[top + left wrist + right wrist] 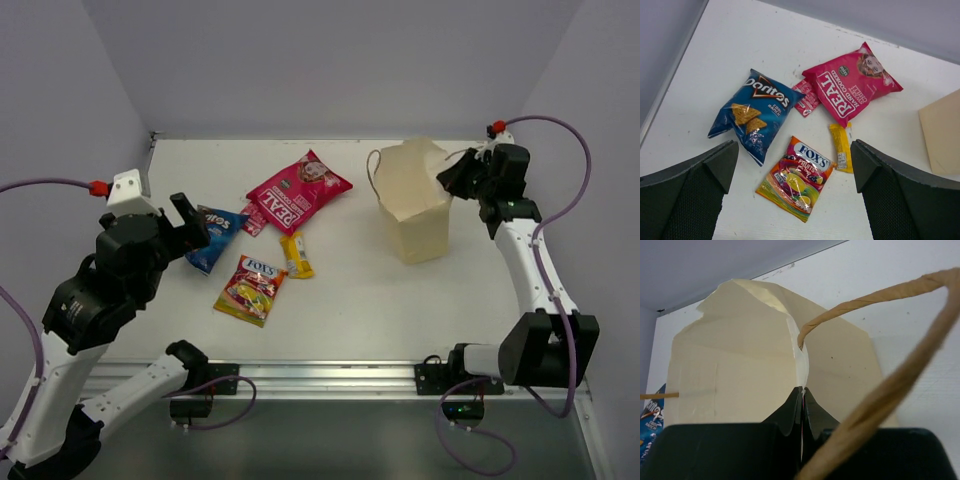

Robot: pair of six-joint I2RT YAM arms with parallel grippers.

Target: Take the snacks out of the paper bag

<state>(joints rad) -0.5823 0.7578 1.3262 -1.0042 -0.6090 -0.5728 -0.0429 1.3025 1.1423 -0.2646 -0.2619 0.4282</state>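
The tan paper bag (415, 205) stands at the right of the table (350, 300). My right gripper (447, 173) is shut on the bag's top rim (801, 375), with a cord handle (880, 295) looping past it. Five snacks lie on the table left of the bag: the magenta pouch (298, 190) (850, 90), the blue Doritos bag (212, 238) (757, 112), the Fox's candy bag (250, 289) (797, 177), the yellow bar (296, 254) (841, 148) and the small pink packet (254, 221) (806, 97). My left gripper (190, 222) is open and empty, raised beside the Doritos bag.
The table's raised back edge (300, 137) and a metal rail (330, 375) along the front border the surface. Purple walls close in on three sides.
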